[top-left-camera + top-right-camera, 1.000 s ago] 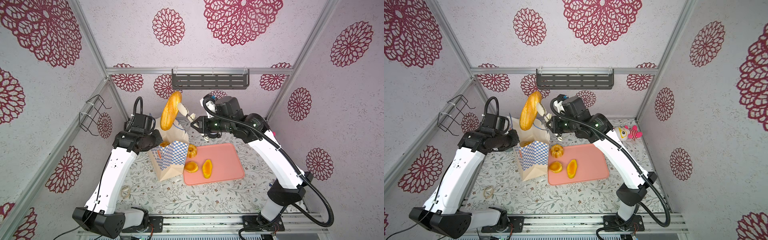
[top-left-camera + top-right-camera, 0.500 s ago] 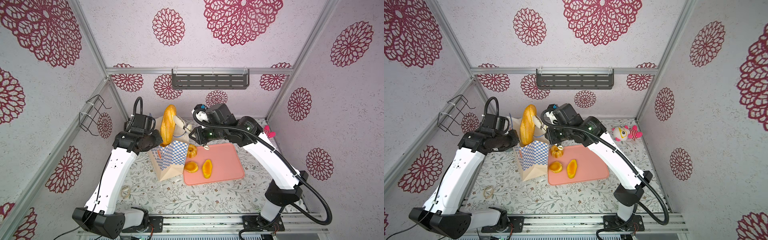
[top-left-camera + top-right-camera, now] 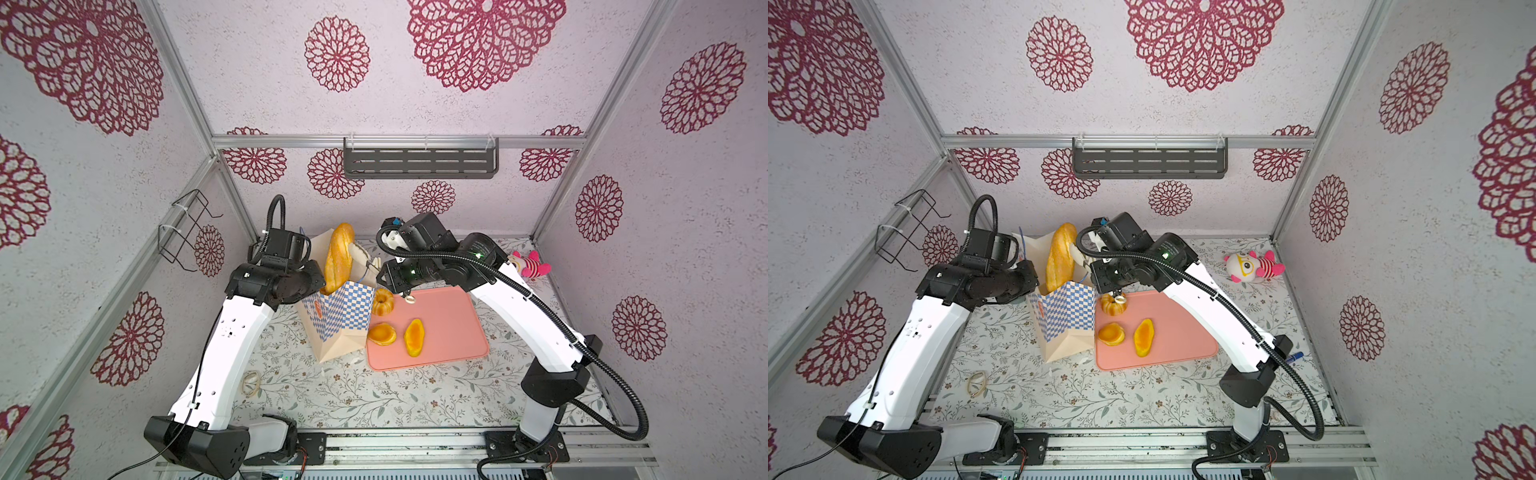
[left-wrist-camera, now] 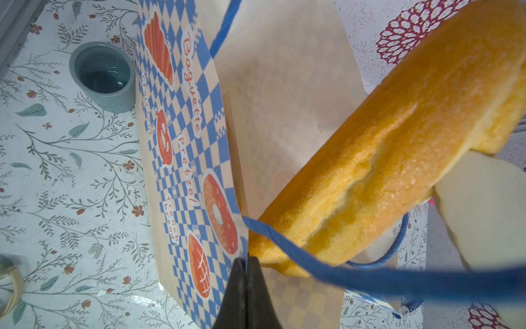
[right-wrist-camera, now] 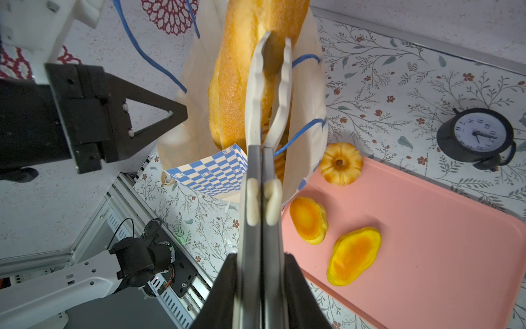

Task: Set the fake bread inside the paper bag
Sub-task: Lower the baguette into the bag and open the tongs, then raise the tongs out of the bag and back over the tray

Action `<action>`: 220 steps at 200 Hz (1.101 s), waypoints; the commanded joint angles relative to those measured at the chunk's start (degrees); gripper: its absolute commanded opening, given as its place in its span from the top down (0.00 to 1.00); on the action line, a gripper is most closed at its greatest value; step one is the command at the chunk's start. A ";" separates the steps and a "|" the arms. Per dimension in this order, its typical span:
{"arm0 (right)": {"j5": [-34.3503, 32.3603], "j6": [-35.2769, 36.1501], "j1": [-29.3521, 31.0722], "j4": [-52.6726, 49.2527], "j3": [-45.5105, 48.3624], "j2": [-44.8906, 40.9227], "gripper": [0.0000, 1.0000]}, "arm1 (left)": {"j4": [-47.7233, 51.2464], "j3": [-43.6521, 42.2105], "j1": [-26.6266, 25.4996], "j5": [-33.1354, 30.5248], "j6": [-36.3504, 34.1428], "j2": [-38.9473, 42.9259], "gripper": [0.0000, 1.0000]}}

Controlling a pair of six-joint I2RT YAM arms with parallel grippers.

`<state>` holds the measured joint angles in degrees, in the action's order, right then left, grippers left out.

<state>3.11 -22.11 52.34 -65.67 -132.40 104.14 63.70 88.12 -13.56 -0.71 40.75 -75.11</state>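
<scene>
Right end effector (image 5: 260,256) clamps tongs (image 5: 253,99) (holding one loaf (image 3: 338,259)); left end effector (image 4: 246,270) pinches one bag (image 3: 336,320); three pastries (image 3: 414,337) outside.

Golden loaf (image 3: 338,257); blue-white checkered bag (image 3: 338,309); cream tongs (image 5: 252,99); pink tray (image 3: 449,328)

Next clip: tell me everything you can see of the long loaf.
The long loaf is golden-yellow, with a grainy, sponge-like crust and one lengthwise split. It stands nearly upright, slightly tilted, with its lower end inside the mouth of the paper bag. Cream tongs, held in the right gripper, pinch it around mid-length. A blue cord handle crosses its lower end; whether they touch cannot be told.
</scene>
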 commanded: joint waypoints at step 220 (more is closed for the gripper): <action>8.74 -17.31 -23.63 18.40 52.56 -39.81 0.64 | -1.56 -0.35 0.41 1.67 -0.73 1.20 1.00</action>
<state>6.61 -34.79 30.35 -50.59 -88.18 67.70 64.18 87.96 -13.54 -0.16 40.56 -74.48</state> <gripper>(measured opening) 0.367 0.041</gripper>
